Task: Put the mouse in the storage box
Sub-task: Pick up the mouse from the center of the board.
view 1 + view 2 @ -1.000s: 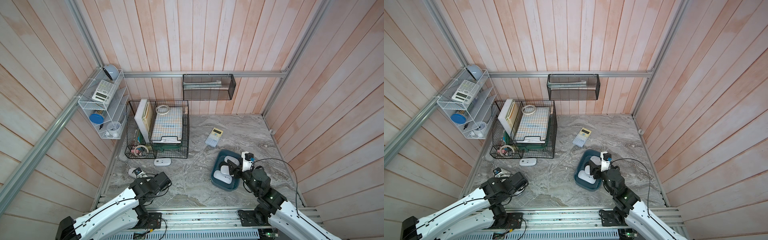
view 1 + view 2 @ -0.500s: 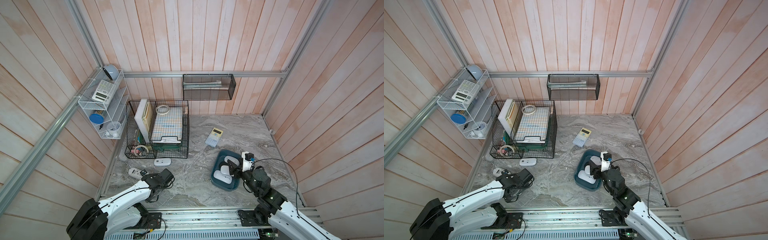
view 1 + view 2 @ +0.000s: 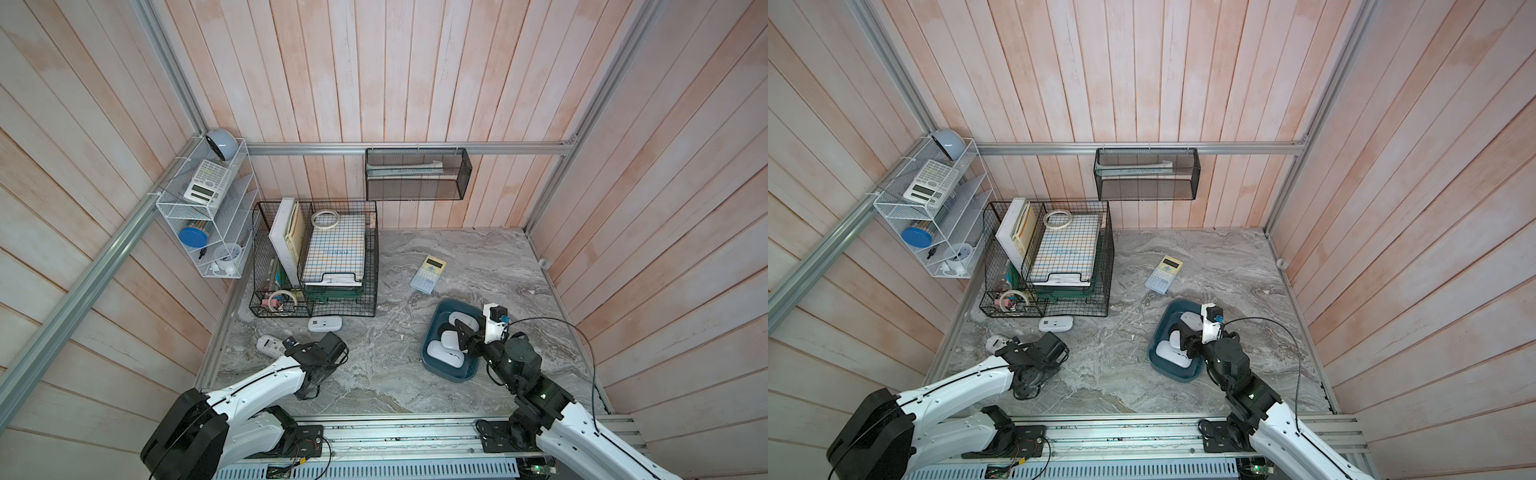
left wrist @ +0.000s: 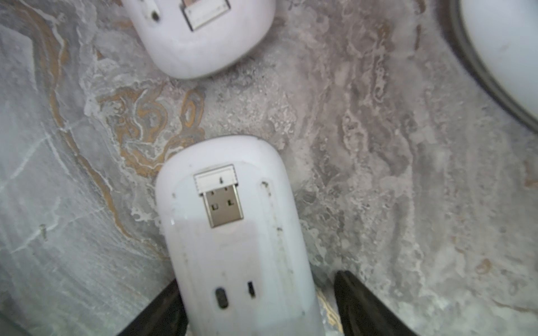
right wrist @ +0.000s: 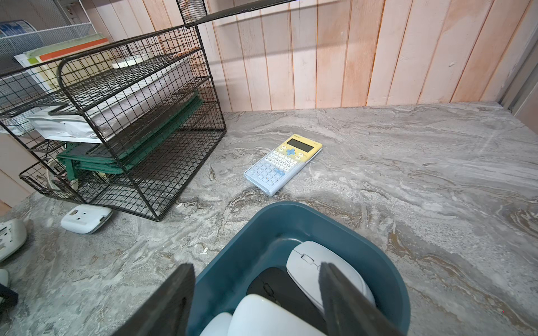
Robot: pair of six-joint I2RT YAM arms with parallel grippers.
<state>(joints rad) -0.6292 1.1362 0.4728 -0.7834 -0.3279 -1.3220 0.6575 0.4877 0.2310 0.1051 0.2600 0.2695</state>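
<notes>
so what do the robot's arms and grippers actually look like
The left arm and right arm have white shells with black joints and black bases on a metal rail. The right arm shows a small green light and a thin black cable looping to its white wrist block. The fingers are black, tapered wedges.
</notes>
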